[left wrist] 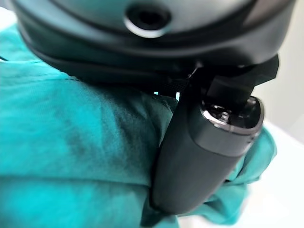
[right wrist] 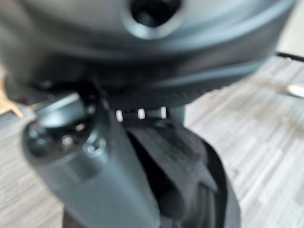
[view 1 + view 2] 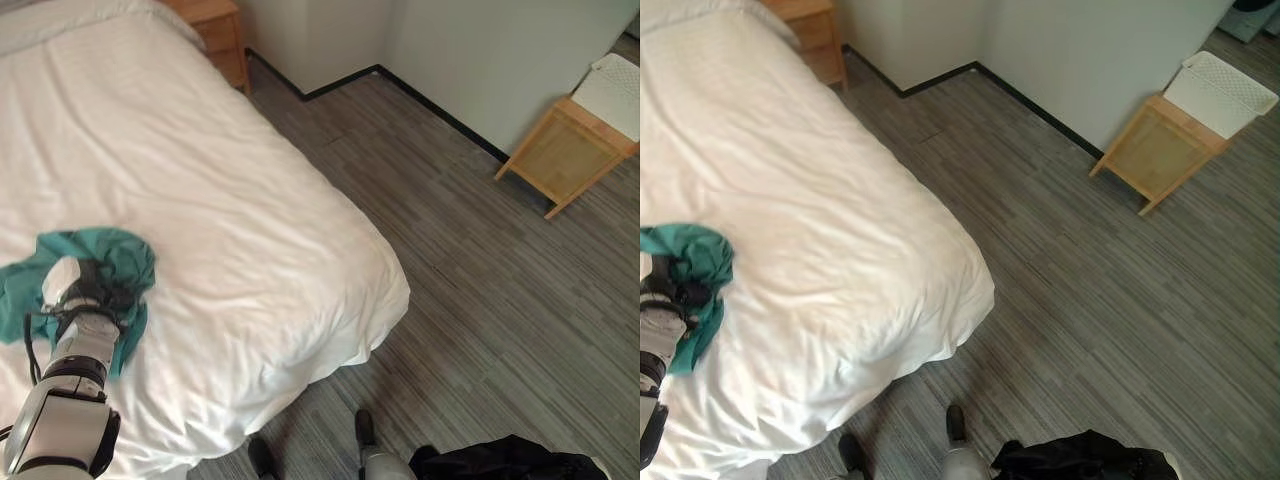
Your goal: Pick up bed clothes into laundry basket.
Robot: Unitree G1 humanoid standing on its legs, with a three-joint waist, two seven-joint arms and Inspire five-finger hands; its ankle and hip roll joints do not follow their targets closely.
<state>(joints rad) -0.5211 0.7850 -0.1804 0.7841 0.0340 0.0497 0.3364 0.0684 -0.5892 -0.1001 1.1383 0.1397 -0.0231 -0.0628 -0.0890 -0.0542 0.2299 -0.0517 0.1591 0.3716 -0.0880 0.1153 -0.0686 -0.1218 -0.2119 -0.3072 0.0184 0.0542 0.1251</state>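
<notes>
My left hand point(image 3: 88, 290) sits on the teal garment point(image 3: 120, 255) at about eight o'clock on the bed point(image 3: 230, 200) — thumb pressed into the cloth, gathering it to lift. My right hand point(image 2: 95, 156) is clasped around dark cloth point(image 2: 190, 180) over the floor. The white basket point(image 3: 1220, 92) waits at two o'clock. I see no readable writing.

The garment point(image 3: 95, 262) lies on the bed point(image 3: 200, 180), bunched under and round the left hand point(image 3: 85, 290). Behind the fingers a nightstand point(image 3: 222, 35) stands at the bed's far corner. Well to their right, a basket point(image 3: 1220, 92) sits on a stand point(image 3: 1155, 150).
</notes>
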